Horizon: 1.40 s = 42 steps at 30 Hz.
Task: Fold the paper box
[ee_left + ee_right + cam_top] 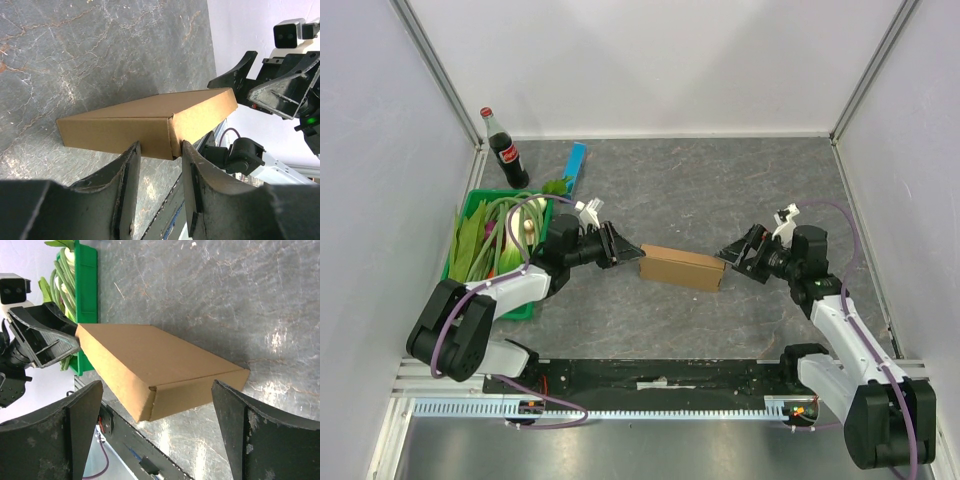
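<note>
At the mouth of the left jaws, parted only narrowly, sits one end corner of the paper box (682, 267); whether they touch it I cannot tell. The right jaws gape wide just beside the opposite end. Folded shut, the box stands on edge mid-table (720, 190), with a green crate (86, 285) behind the left arm.

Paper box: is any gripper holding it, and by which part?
No. The paper box stands on the table; left gripper and right gripper stand open at its ends.

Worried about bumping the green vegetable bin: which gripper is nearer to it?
Left. The left gripper sits just right of the green bin, at the paper box's left end; the right gripper is past the box's far end.
</note>
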{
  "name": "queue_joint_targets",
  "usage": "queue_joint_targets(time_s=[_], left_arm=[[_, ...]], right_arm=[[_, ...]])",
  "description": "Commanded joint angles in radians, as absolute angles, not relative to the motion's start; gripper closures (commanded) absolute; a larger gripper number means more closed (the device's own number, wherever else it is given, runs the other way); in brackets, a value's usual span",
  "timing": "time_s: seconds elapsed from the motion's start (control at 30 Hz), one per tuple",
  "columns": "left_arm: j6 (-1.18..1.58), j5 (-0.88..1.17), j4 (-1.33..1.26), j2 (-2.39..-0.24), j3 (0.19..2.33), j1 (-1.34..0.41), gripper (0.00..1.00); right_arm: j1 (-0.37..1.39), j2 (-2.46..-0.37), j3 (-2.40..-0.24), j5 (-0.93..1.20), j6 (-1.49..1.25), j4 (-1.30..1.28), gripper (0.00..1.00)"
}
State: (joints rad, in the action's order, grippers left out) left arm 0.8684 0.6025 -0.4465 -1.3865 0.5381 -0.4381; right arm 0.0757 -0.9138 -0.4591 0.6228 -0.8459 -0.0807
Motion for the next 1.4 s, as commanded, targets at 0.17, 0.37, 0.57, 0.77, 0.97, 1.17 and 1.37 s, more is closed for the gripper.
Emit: queue_joint_targets(time_s=[0.17, 0.37, 0.57, 0.77, 0.97, 1.17, 1.37], left_arm=[[0.776, 0.540, -0.285, -1.393, 0.517, -0.434, 0.58], [0.775, 0.538, -0.287, -1.391, 0.518, -0.434, 0.58], [0.776, 0.543, -0.285, -1.393, 0.520, -0.434, 0.59], [0.770, 0.538, -0.282, -1.399, 0.515, -0.436, 0.60], [0.767, 0.517, -0.282, -1.381, 0.469, -0.436, 0.64], [0.746, 0.506, -0.235, -1.292, 0.399, -0.436, 0.66], [0.736, 0.482, -0.163, -1.154, 0.325, -0.436, 0.65]], right_arm=[[0.069, -0.859, -0.468, 0.638, -0.857, -0.153, 0.11], [0.071, -0.841, -0.424, 0.663, -0.884, -0.129, 0.19], [0.071, -0.864, -0.371, 0.690, -0.900, -0.071, 0.33], [0.071, -0.857, -0.301, 0.670, -0.913, -0.061, 0.42], [0.071, -0.839, -0.178, 0.640, -0.989, -0.026, 0.58], [0.071, -0.758, -0.187, 0.657, -0.976, -0.093, 0.52], [0.071, -0.733, -0.091, 0.715, -1.046, -0.023, 0.45]])
